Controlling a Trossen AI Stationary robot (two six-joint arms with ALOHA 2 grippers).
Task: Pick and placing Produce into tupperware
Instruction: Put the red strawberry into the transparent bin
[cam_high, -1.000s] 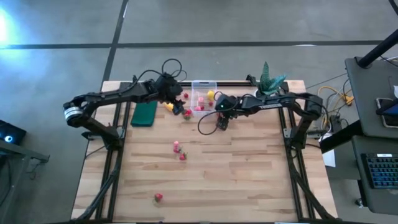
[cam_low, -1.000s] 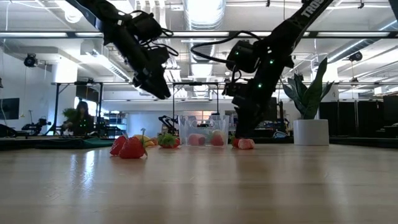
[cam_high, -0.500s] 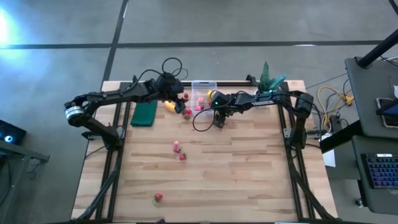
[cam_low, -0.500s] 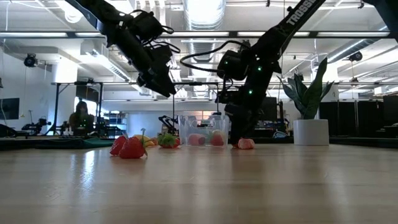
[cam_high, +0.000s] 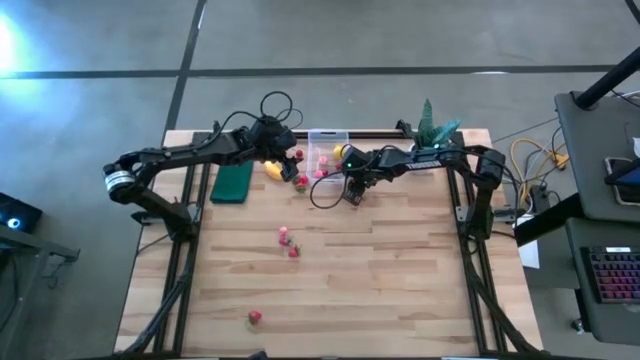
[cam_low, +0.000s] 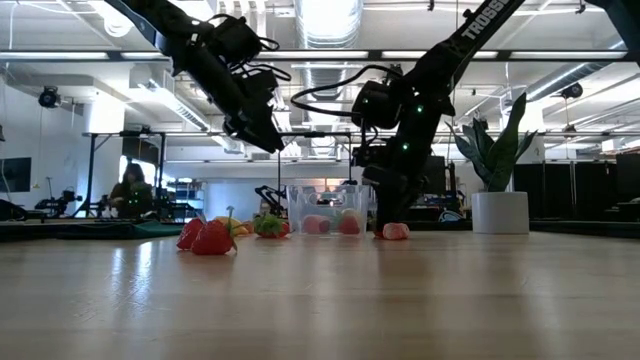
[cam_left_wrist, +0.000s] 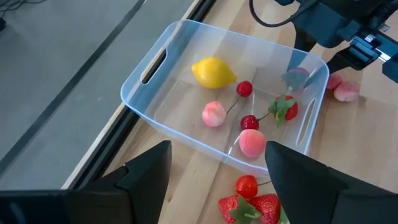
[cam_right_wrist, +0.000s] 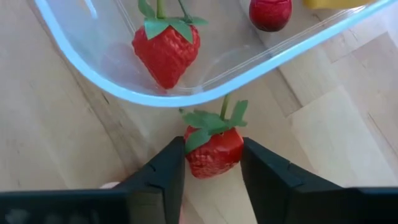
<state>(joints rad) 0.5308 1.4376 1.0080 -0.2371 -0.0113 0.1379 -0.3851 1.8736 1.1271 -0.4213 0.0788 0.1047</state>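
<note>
right tool (cam_right_wrist: 211, 163) — pinching strawberry (cam_right_wrist: 212, 148) | tupperware (cam_right_wrist: 205, 87) wall just beside

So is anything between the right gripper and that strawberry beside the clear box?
Nothing visible. The right gripper already has the strawberry between its fingers, just outside the clear box wall.

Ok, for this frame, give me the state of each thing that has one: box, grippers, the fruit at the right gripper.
tupperware: upright, no lid, partly filled with fruit
lemon: inside the tupperware
right gripper: fingers either side of a strawberry on the table outside the tupperware
left gripper: open, empty, raised to the left of the tupperware
</note>
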